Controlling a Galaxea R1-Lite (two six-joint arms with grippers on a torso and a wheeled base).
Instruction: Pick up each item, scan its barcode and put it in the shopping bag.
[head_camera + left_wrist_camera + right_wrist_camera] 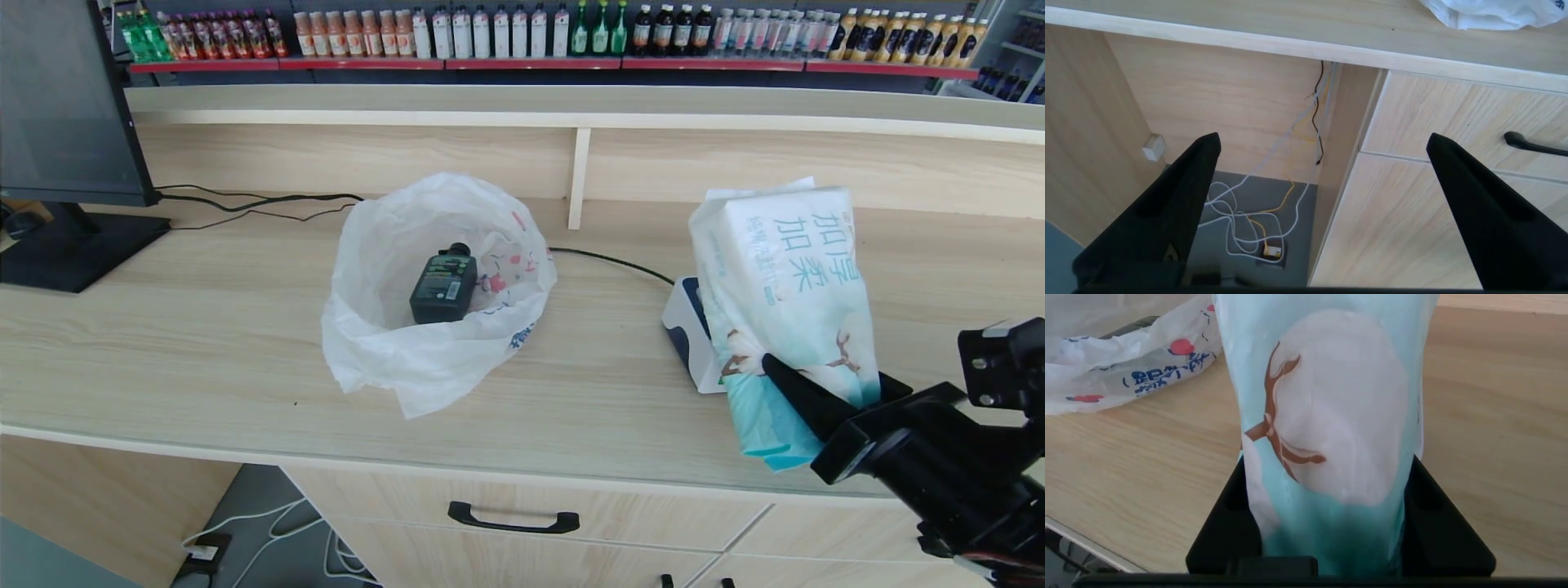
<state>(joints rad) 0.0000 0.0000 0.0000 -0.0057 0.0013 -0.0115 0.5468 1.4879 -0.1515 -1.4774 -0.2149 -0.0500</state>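
The left end effector [1323,147] is seen spread wide and empty below the counter [204,327] edge, so no support is given to the bag. At the lower right of the head view, the right end effector [829,396] is clenched on the bottom end of the tissue pack [784,269]. Pinched at one end only, the soft pack could sag or slip out. The scanner [684,327], just behind it, could be knocked. Farther off, at centre frame, the shopping bag [367,327] lies open with a dark bottle [443,287] inside. Its limp rim could be folded shut by the bulky pack.
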